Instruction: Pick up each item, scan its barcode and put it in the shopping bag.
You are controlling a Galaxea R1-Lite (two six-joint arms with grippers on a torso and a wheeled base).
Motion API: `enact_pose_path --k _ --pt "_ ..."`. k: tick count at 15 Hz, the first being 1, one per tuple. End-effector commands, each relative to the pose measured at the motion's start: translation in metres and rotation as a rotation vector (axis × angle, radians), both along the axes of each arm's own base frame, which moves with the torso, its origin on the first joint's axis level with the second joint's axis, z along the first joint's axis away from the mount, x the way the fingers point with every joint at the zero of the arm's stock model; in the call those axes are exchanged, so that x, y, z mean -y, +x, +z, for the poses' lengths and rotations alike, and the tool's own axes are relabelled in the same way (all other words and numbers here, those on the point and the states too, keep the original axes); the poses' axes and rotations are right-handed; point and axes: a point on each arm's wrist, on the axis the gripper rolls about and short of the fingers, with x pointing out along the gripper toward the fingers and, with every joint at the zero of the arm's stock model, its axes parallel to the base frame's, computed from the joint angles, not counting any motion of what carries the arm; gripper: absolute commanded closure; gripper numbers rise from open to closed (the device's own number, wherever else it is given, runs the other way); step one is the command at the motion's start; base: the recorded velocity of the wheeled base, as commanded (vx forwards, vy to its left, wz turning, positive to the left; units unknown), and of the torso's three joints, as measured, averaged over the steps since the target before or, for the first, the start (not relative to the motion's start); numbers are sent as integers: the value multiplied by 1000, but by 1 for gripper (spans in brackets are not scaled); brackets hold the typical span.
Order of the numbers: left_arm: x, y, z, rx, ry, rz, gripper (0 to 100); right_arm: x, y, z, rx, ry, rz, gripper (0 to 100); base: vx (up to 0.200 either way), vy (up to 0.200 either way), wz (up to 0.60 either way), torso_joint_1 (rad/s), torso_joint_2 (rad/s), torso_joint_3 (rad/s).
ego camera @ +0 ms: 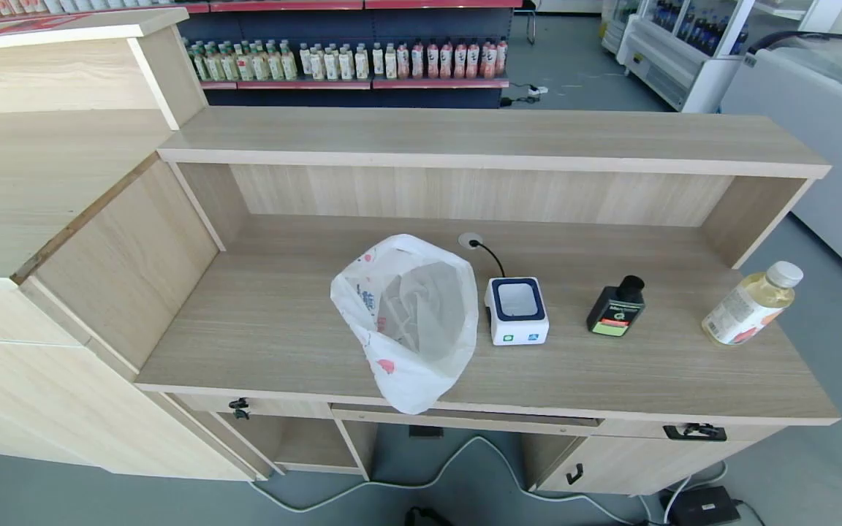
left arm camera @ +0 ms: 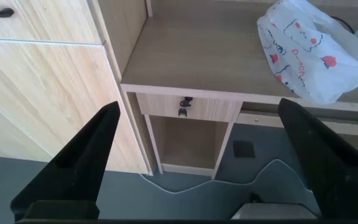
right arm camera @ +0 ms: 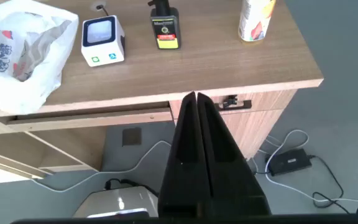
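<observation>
The shopping bag sits on the wooden counter, left of centre, and its bottom sags over the front edge. Its mouth gapes up toward me; inside I make out crumpled translucent plastic and cannot tell more. Just beside it on the right stands the white scanner, its dark-framed window facing up, with a black cable running back to a hole in the counter. Further right stands a small dark bottle with a black cap. Well apart from it, near the counter's right end, stands a drink bottle with a white cap, holding pale yellow liquid.

My left gripper hangs spread wide and holds nothing, in front of the counter's left end and higher than its top. My right gripper has its fingers pressed together, gripping nothing, high before the counter's right part.
</observation>
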Motion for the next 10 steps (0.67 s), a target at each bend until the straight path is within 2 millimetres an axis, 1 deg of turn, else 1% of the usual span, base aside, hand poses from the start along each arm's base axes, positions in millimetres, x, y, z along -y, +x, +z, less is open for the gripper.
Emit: enact_pose_path --k 1,2,3,4,6,7,9,10 --pt "0 0 0 0 0 0 0 0 31 106 -77 -3 -3 100 0 0 0 0 0 0" --pt "0 0 0 0 0 2 0 0 48 125 -102 -14 -2 100 0 0 0 0 0 0" --pt "0 0 0 0 0 2 0 0 60 129 -142 -63 -5 100 0 0 0 0 0 0" --pt "0 0 0 0 0 0 0 1 70 130 -186 -109 -18 100 0 0 0 0 0 0" --pt "0 0 0 0 0 0 0 2 85 125 -254 -113 -16 100 0 0 0 0 0 0" --pt "0 0 0 0 0 2 0 2 95 121 -305 -104 -17 0 0 0 0 0 0 0" --pt "0 0 0 0 0 0 0 5 117 117 -381 -96 -39 0 0 0 0 0 0 0" --pt "0 0 0 0 0 2 0 10 143 112 -420 -82 -63 0 0 0 0 0 0 0"
